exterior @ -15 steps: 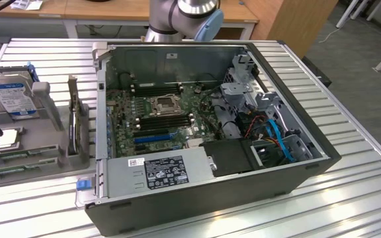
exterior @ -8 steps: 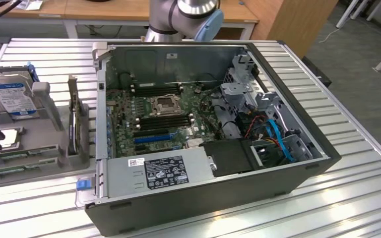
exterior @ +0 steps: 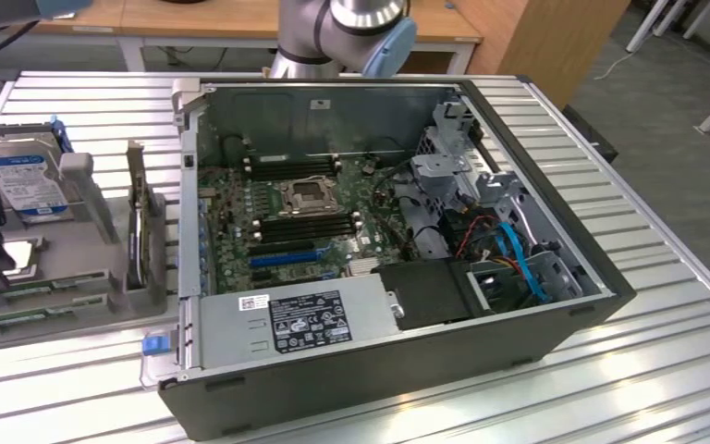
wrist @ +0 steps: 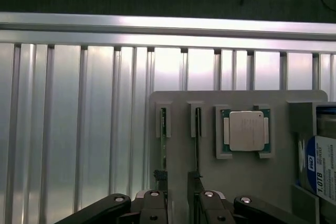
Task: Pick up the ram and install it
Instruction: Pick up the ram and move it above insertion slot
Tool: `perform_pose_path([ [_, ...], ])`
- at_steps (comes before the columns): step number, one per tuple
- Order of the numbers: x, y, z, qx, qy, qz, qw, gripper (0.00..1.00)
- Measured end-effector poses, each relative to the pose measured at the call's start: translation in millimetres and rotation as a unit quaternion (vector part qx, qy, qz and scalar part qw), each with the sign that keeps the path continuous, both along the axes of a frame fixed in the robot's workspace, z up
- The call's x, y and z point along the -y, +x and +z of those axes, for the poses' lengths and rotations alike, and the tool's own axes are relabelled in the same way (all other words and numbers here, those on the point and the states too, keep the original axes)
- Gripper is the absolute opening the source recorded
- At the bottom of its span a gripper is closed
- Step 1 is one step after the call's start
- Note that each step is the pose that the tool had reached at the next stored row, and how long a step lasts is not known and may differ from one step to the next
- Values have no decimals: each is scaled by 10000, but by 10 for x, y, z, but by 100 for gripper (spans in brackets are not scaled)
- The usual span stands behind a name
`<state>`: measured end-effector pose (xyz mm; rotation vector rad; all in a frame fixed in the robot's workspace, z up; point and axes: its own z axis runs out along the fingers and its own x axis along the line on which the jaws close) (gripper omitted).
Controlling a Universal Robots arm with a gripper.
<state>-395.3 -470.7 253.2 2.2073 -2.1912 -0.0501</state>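
On the ribbed metal worktop [wrist: 79,129], a gray tray [wrist: 178,103]. Green ram [wrist: 163,145] on edge, long side pointing straight toward the part-open, empty gripper [wrist: 178,195] close by.

Ribbed silver aluminium table [exterior: 664,370], banded light and dark; dark grey metal computer case [exterior: 454,370]; green motherboard [exterior: 226,213]; blue cables [exterior: 518,254]; thin green ram stick [wrist: 163,150]; pale grey plastic holder [wrist: 236,182]; silver hard drive [exterior: 22,180], blue-and-white label.

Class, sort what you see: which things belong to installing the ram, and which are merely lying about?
Job in hand: ram; open gripper; motherboard slots; computer case.
Lying about: processor; hard drive; power supply.
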Motion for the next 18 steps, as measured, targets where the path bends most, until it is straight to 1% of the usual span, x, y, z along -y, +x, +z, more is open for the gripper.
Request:
perform_pose_path([
  [15, 18, 0, -274, 0, 0, 0, 10000, 29],
  [18, 18, 0, -283, 0, -1, 0, 10000, 29],
])
